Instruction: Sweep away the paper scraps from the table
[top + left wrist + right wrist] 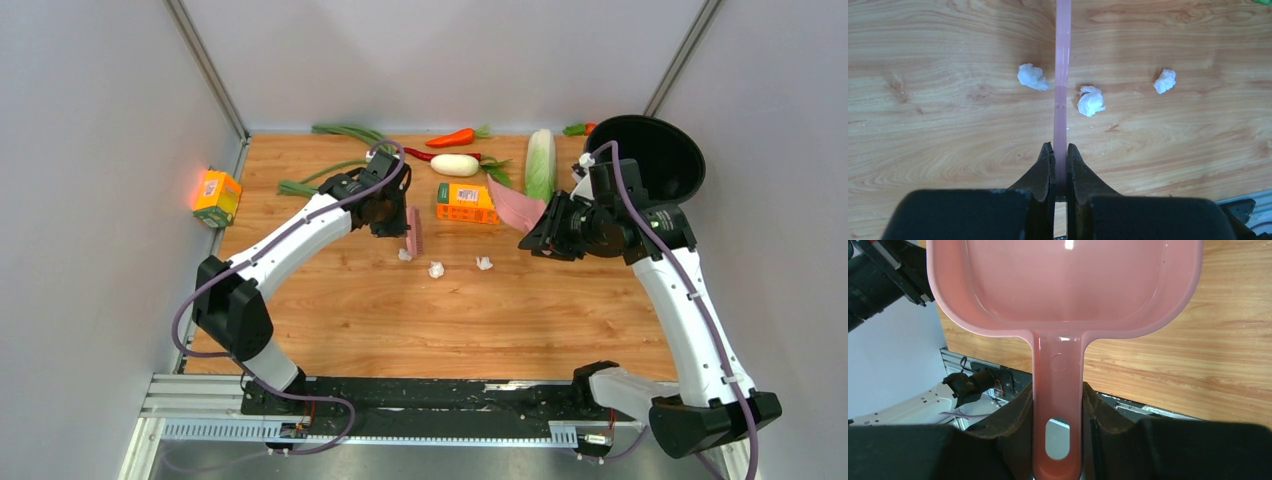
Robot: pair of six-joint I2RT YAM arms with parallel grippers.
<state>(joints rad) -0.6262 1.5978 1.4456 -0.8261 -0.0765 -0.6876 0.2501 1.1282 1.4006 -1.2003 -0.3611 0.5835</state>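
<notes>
Three small white paper scraps (405, 255), (436, 269), (484, 263) lie mid-table (400, 330). My left gripper (390, 215) is shut on a pink brush (413, 232) that stands just behind the leftmost scrap. In the left wrist view the gripper (1059, 147) holds the brush (1062, 75) edge-on, with one scrap (1032, 76) to its left and two (1090, 101), (1165, 80) to its right. My right gripper (537, 226) is shut on the handle of a pink dustpan (515, 205), held above the table right of the scraps. The right wrist view shows the gripper (1058, 395) and the pan (1063, 280).
An orange carton (467, 203) lies just behind the scraps. A white radish (455, 165), red chili (452, 138), cabbage (540, 165) and green onions (325, 178) lie along the back. A black bowl (655, 155) sits back right. Another orange box (216, 197) lies beyond the table's left edge.
</notes>
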